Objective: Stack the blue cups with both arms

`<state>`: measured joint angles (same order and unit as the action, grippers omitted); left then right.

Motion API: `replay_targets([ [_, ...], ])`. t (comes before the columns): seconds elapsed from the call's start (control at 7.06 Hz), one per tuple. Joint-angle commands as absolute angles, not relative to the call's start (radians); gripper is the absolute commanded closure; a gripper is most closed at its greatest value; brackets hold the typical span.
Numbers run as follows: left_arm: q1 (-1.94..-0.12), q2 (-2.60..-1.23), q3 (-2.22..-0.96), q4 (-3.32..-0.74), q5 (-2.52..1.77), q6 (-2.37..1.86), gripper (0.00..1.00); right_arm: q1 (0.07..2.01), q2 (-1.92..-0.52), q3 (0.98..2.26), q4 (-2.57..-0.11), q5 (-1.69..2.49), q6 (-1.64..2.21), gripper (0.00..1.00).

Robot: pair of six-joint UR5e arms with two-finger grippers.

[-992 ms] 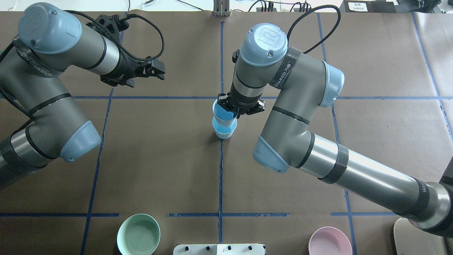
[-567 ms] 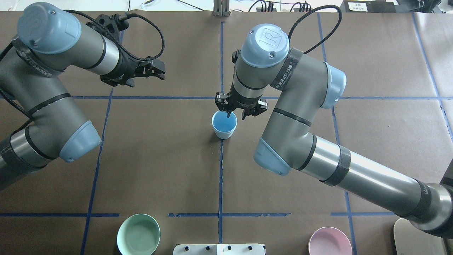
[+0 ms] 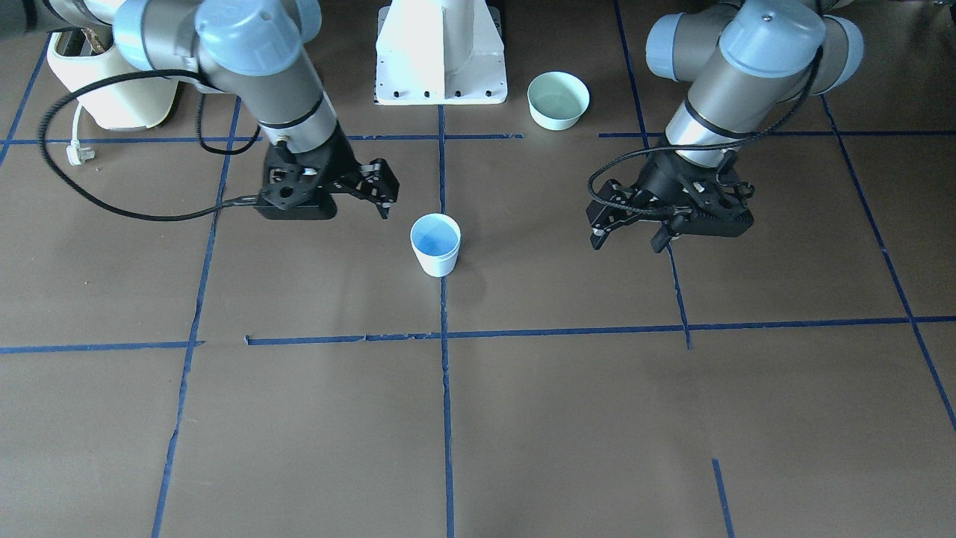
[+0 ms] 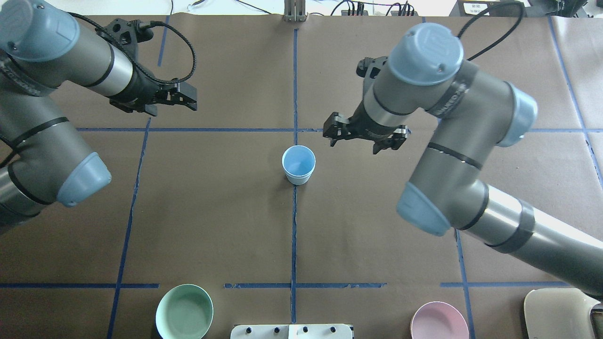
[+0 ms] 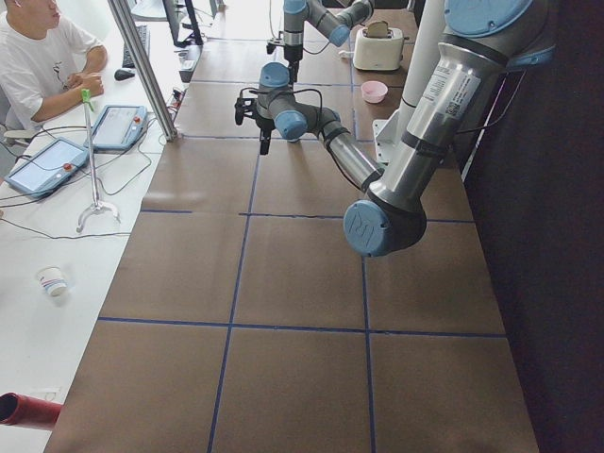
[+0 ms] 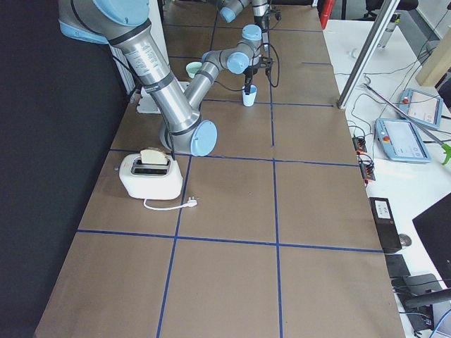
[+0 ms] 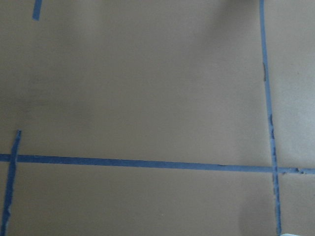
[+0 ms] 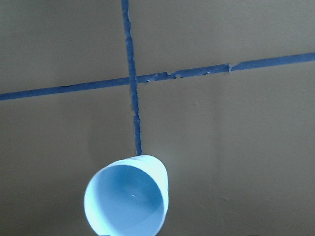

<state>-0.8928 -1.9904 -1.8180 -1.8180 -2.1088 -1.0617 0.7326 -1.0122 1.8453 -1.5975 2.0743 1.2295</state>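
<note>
The two blue cups (image 4: 298, 165) stand nested as one stack on the centre tape line; they also show in the front view (image 3: 435, 245) and the right wrist view (image 8: 125, 200). My right gripper (image 4: 362, 140) is open and empty, raised to the right of the stack and clear of it; in the front view it (image 3: 386, 199) is just left of the cups. My left gripper (image 4: 190, 101) is open and empty, far to the left of the cups, and it also shows in the front view (image 3: 627, 240). The left wrist view shows only bare table.
A mint-green bowl (image 4: 184, 311) and a pink bowl (image 4: 439, 321) sit at the near edge beside the white pedestal base (image 4: 292, 331). A toaster (image 6: 149, 172) with its cord stands by the right arm's base. A person (image 5: 38, 57) sits at the side desk.
The right gripper let the upper cup drop into the lower one, opened, and drew away to the right. The left arm pulled back a little to the left.
</note>
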Motion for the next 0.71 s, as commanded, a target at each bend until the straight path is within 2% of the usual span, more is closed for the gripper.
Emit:
replay_targets([
  [0.0, -1.073, -1.813, -1.813, -1.812, -2.256, -0.694, 0.0, 0.944, -1.212, 1.902, -1.594, 2.196, 0.961, 0.0],
  [0.14, -1.183, -1.746, -1.787, -1.807, -2.267, -0.453, 0.0, 1.062, -1.304, 1.895, -1.594, 2.244, 0.761, 0.0],
  [0.28, -1.268, -1.738, -1.716, -1.781, -2.307, -0.278, 0.0, 1.169, -1.356, 1.861, -1.595, 2.287, 0.597, 0.0],
  [0.57, -1.449, -1.747, -1.544, -1.725, -2.319, 0.043, 0.0, 1.361, -1.428, 1.71, -1.591, 2.356, 0.24, 0.0],
])
